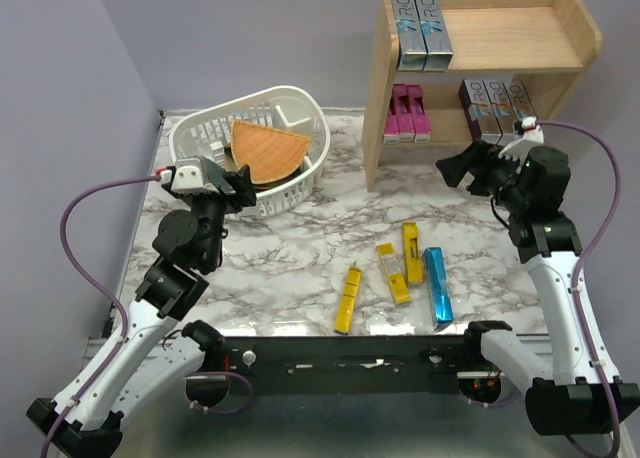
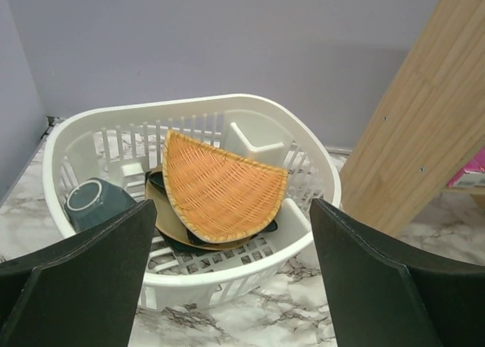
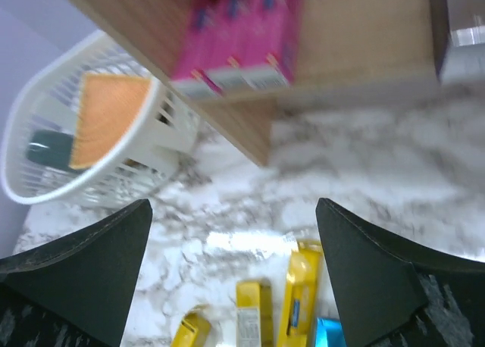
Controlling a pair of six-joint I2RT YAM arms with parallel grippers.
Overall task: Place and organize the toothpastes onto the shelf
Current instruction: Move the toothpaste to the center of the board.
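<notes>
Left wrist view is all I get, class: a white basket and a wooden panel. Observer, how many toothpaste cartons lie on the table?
Observer: Four lie flat on the table: three yellow cartons and one blue carton.
Operator: What does the shelf hold?
Observer: On the shelf, the lower tier holds three magenta cartons at the left and three purple-silver cartons at the right.
Operator: Is the other arm carrying one?
Observer: No. The right gripper is open and empty, in front of the lower tier.
</notes>
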